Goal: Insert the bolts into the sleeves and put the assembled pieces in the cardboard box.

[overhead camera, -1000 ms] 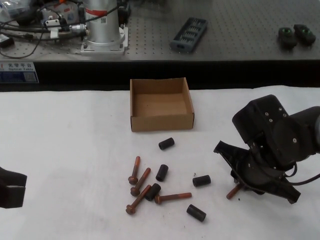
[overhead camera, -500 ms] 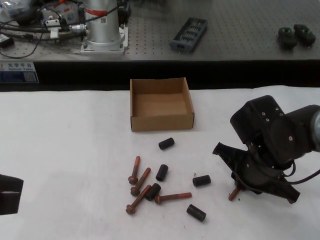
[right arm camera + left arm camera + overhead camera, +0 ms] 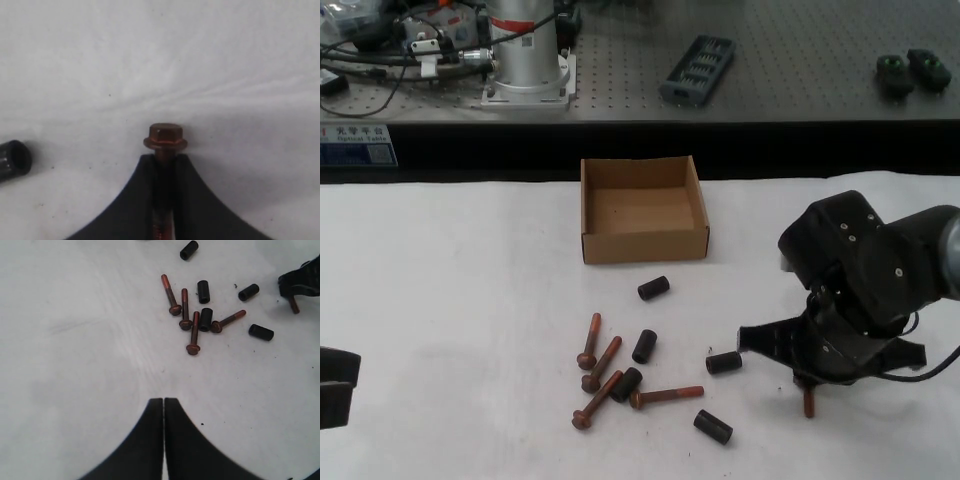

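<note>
My cardboard box (image 3: 643,208) stands open, its bare brown floor showing. My right gripper (image 3: 164,161) is clamped on a copper-coloured bolt (image 3: 165,136), hex head poking out in front, low over the white cloth (image 3: 470,280) near a black sleeve (image 3: 723,362). My left gripper (image 3: 164,407) hovers pinched together, well apart from the loose bolts (image 3: 186,315).

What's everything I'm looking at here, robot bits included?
white cloth: one, covering the bench.
cardboard box: one, brown, at the cloth's far side.
sleeves: five, black, scattered on the cloth nearer than the box.
loose bolts: four, copper-coloured, lying among the sleeves.
held bolt: one, copper-coloured, in the right gripper.
rack: one, dark, on the perforated table behind.
left gripper: one, black, shut, empty, above bare cloth.
right gripper: one, black, shut on the held bolt.
</note>
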Tool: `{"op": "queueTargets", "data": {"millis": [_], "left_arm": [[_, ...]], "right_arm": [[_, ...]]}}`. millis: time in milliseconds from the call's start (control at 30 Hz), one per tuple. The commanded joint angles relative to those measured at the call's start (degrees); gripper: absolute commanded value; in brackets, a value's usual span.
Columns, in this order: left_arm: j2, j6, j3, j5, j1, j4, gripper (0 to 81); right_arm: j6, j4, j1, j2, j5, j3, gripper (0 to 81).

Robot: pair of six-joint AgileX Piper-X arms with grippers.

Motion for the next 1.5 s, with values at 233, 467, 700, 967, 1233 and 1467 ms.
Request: {"op": "queueTargets", "data": {"millis": [233, 467, 700, 967, 1233, 1467], "left_arm": [[1.9, -1.4, -0.7, 0.2, 0.0, -9.7, 0.6], [5.7, -3.1, 4.7, 2.9, 0.0, -31.4, 0.6], [13.6, -1.9, 7.5, 5.2, -4.9, -39.3, 0.6], [27.7, 1.6, 6.4, 6.3, -16.9, -46.9, 0.6], [44.6, 0.2, -3.9, 6.1, -21.2, -48.7, 0.6], [54.5, -0.6, -16.2, 4.8, -21.6, -41.7, 10.2]], "right_arm": [[-13.9, -2.2, -0.3, -12.8, 0.4, 1.4, 2.1], [-12.9, -12.2, -0.3, -31.4, -2.6, 7.4, 2.1], [-9.0, -16.0, -0.3, -46.3, -8.9, 15.9, 2.1], [-11.4, -15.0, -0.3, -52.9, -11.3, 16.9, 2.1], [-13.3, -15.0, -0.3, -54.4, -12.3, 16.9, 2.1], [-13.3, -15.4, -0.3, -54.4, -12.3, 18.6, 2.1]]}}
